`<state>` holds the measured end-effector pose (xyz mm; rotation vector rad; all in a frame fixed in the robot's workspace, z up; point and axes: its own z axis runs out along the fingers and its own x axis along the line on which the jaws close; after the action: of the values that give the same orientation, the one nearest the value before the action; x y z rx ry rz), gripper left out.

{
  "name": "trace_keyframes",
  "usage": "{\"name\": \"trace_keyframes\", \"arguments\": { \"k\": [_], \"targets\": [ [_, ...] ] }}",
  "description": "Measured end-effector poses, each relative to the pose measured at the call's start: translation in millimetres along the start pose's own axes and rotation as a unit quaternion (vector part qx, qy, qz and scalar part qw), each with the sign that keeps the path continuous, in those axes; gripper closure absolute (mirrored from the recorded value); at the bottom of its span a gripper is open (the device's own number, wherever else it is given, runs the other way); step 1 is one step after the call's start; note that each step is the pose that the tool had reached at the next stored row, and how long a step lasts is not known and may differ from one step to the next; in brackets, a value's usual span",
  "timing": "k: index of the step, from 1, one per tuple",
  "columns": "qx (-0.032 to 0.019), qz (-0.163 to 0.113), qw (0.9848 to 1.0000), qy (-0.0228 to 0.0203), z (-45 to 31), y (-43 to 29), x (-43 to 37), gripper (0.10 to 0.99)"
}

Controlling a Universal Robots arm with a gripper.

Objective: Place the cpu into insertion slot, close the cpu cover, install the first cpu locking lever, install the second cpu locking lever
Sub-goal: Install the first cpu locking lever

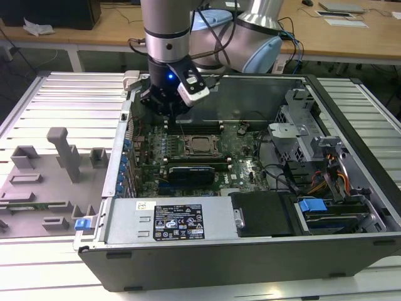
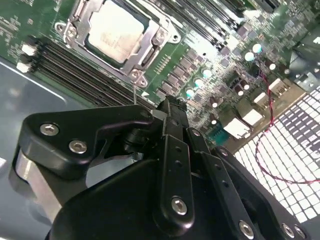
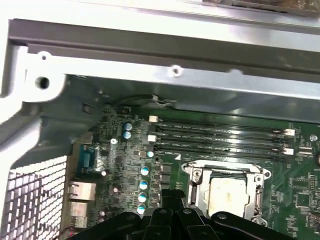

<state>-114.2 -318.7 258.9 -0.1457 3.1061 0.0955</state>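
The cpu (image 2: 116, 31), a dull silver square, lies flat in the insertion slot (image 1: 200, 145) on the green motherboard (image 1: 244, 166). The cpu cover (image 2: 146, 49), a metal frame, lies down around the chip; in the first wrist view the cover (image 3: 198, 176) frames the cpu (image 3: 227, 192) too. A thin metal rod (image 2: 134, 95) stands between the socket's corner and my fingertips. My gripper (image 1: 169, 108) hangs over the board's back edge, by the memory slots, apart from the socket. Its black fingers (image 2: 171, 107) are shut together with nothing between them.
Long black memory slots (image 3: 220, 135) run between the socket and the case's rear wall (image 3: 150, 60). A long black card (image 1: 191, 172) lies in front of the socket. A power supply (image 1: 169, 219), a drive cage (image 1: 301, 135) and cables (image 1: 329, 175) crowd the case. A grey fixture (image 1: 44, 182) sits outside.
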Motion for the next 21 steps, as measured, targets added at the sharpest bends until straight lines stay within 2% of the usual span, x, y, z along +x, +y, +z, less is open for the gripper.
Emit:
{"name": "trace_keyframes", "arguments": {
  "k": [1,5,7,11,12,13,14,17,21],
  "targets": [
    [-0.005,0.0,1.0,-0.0029,0.0,0.2,1.5,0.98],
    [-0.0185,0.0,0.9998,-0.01,-0.1,0.6,4.8,0.98],
    [-0.0281,0.0,0.9995,-0.0139,-0.1,0.7,6.0,0.98],
    [-0.0518,0.001,0.9984,-0.0219,-0.2,0.7,6.5,0.98],
    [-0.0617,0.001,0.9978,-0.0256,-0.2,0.7,6.6,0.98],
    [-0.0664,0.001,0.9974,-0.0275,-0.2,0.7,6.6,0.98],
    [-0.0687,0.001,0.9972,-0.0285,-0.1,0.8,6.6,0.98],
    [-0.0688,0.001,0.9972,-0.0284,-0.1,0.5,4.1,0.98],
    [-0.069,0.001,0.9973,-0.0264,0.3,-2.2,-13.0,0.98]
  ]
}}
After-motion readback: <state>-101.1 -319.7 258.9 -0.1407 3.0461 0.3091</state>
